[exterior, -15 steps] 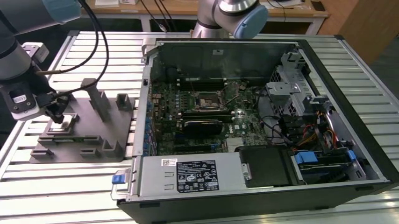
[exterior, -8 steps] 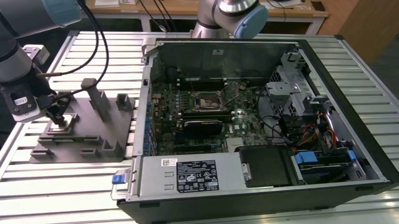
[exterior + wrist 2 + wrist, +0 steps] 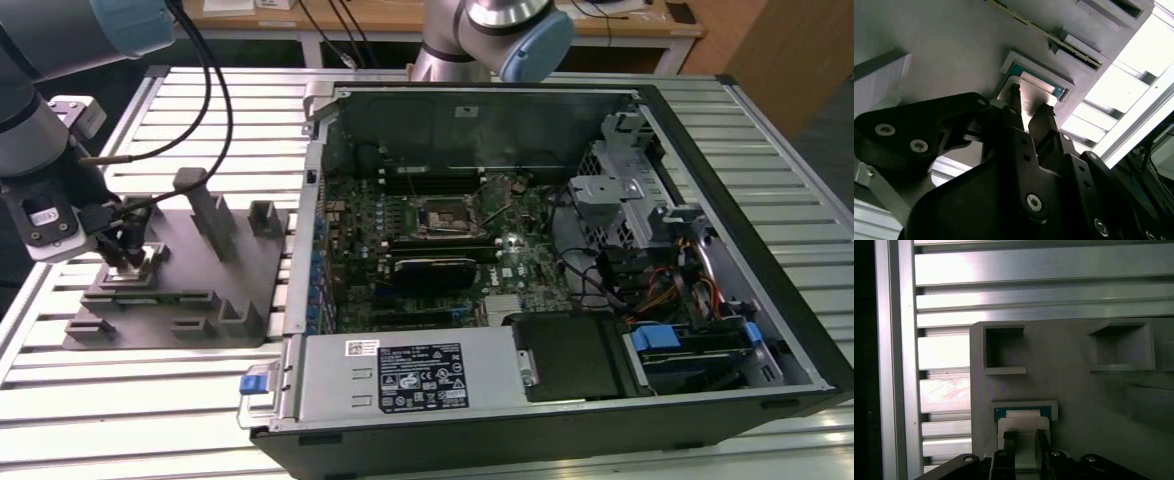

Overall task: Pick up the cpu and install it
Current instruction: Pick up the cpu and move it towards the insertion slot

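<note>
At the exterior view's left, about nine o'clock from the open computer case (image 3: 467, 130), the gripper (image 3: 127, 258) hangs low over the grey fixture (image 3: 220, 270) that lies on the slatted metal desk (image 3: 160, 120). The cpu (image 3: 1035, 84) sits in a shallow square pocket of that fixture, flat, its pale metal top facing up and a thin blue-green edge of its board showing along one side of the pocket. In both wrist views the jaws come down right over it. The two black fingertips (image 3: 1014, 97) stand only narrowly apart, a strip of the silvery top shows between them, and the chip reaches out past them on either side, so I judge that they are set closer than the chip is wide and are not clamped on its edges. Whether the tips touch the top or hover just above it I cannot tell. In the first wrist view the gripper (image 3: 1024, 436) lines up squarely with the cpu (image 3: 1023, 416), with two empty square pockets of the fixture beyond it. Inside the case, the square socket (image 3: 447, 218) lies near the middle of the motherboard (image 3: 521, 250), roughly three o'clock from the fixture and well apart from it, and no pale chip is seated there. By my reading the task is at its very start: the gripper is at the chip, the pick is not yet made, and the carry and the install are both left.
</note>
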